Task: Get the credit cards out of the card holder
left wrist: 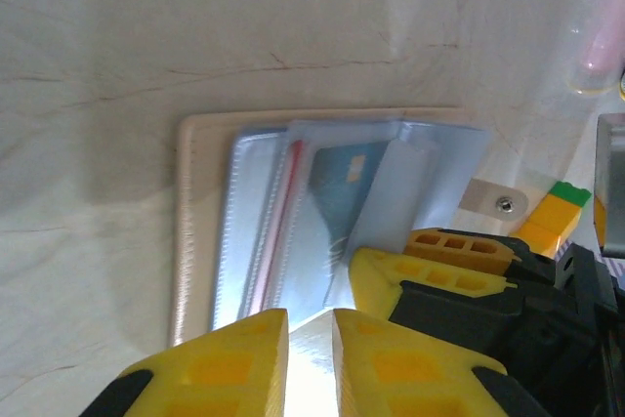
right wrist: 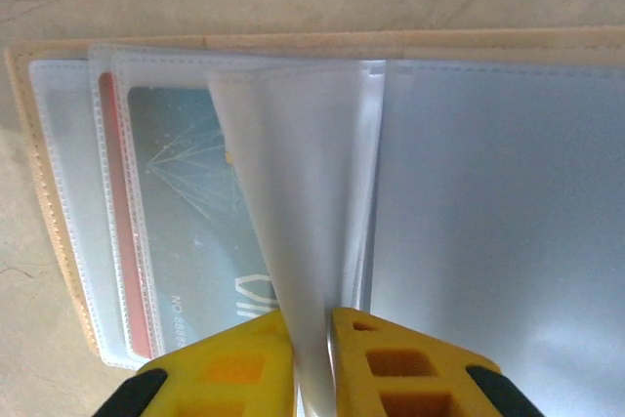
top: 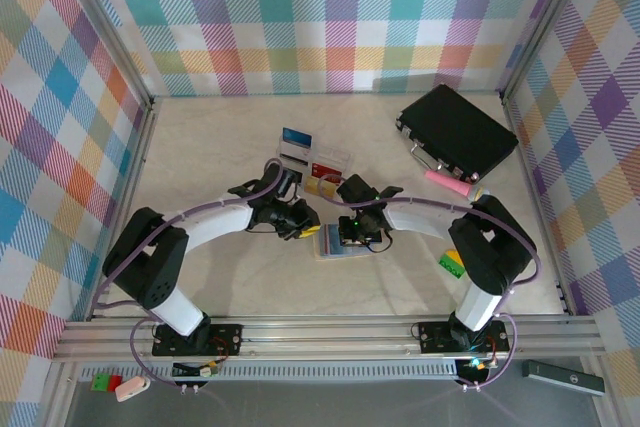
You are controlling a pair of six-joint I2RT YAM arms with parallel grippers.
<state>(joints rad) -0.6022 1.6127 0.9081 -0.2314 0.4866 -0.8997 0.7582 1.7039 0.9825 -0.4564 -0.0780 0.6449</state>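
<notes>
The card holder (top: 333,243) lies open on the table between both grippers, a cream cover (left wrist: 193,231) with clear plastic sleeves. A teal-blue credit card (right wrist: 190,212) sits inside a sleeve, and a red card's edge (right wrist: 115,222) shows in the sleeve behind it. My right gripper (right wrist: 312,339) is shut on one translucent sleeve leaf (right wrist: 293,183) and holds it up off the stack. My left gripper (left wrist: 311,339) is slightly open above the holder, right beside the right gripper's yellow fingers (left wrist: 430,261). In the top view the left gripper (top: 303,228) and right gripper (top: 352,234) meet over the holder.
A clear compartmented tray (top: 312,159) with small items stands just behind the grippers. A large black case (top: 457,130) lies at the back right with a pink object (top: 447,183) beside it. A green and yellow brick (top: 452,263) sits near the right arm.
</notes>
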